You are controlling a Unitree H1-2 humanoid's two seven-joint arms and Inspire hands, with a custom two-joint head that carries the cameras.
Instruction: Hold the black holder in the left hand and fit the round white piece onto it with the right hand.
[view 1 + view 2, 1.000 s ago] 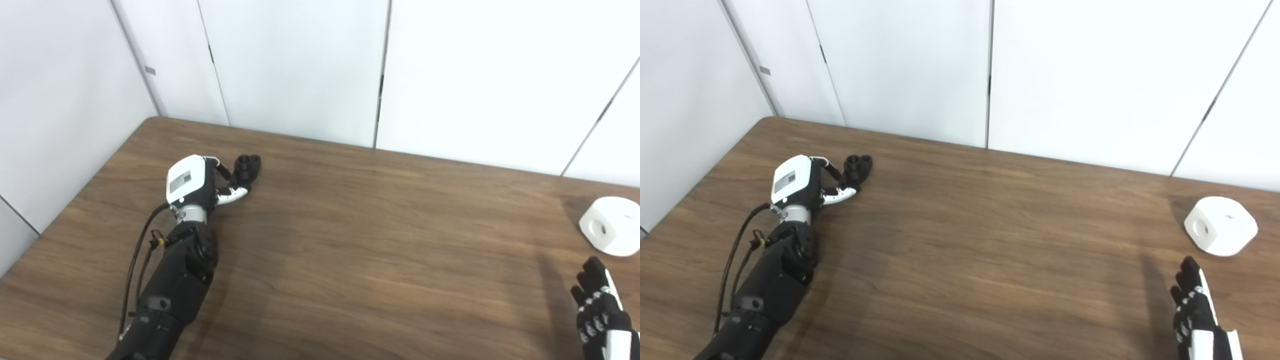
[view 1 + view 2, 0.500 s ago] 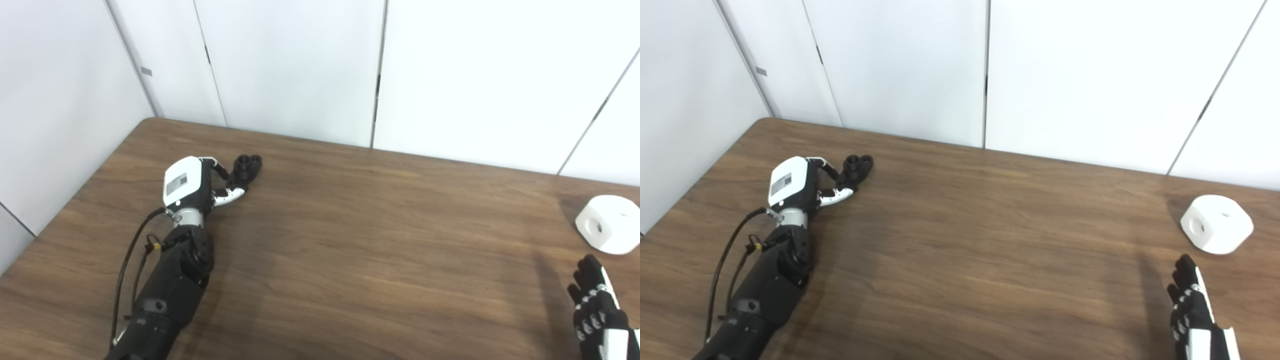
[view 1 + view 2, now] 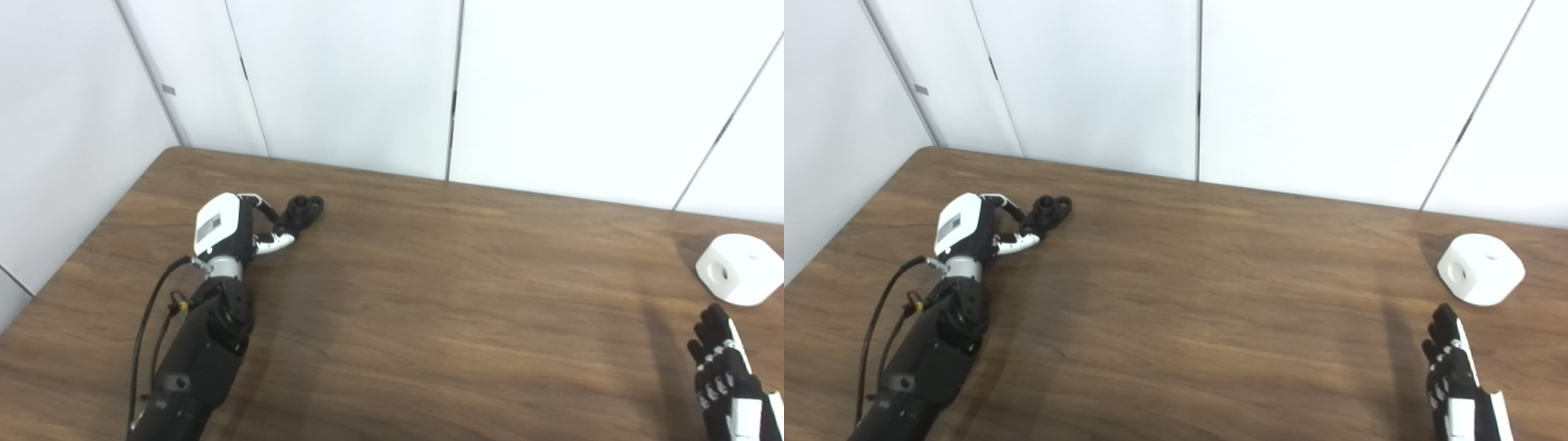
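Reaching across the table (image 3: 429, 294), my left hand (image 3: 236, 229) has its fingers (image 3: 272, 244) closed on the black holder (image 3: 303, 210), not lifted. My right hand (image 3: 726, 376), fingers straight and empty, sits near the white piece (image 3: 735, 269). Grasping the white piece and fitting it remain.

A big brown wooden table (image 3: 429, 294) fills the lower part of the view. Its top has dark and light lines running along it, like tree wood. The far edge of the table sits close to a white wall (image 3: 343, 79). The wall is made of tall flat panels with thin dark gaps (image 3: 454, 92) between them. On the left, another white wall (image 3: 67, 141) runs beside the table's side. A small grey mark (image 3: 168, 90) sits on one panel. The light is soft and bright.
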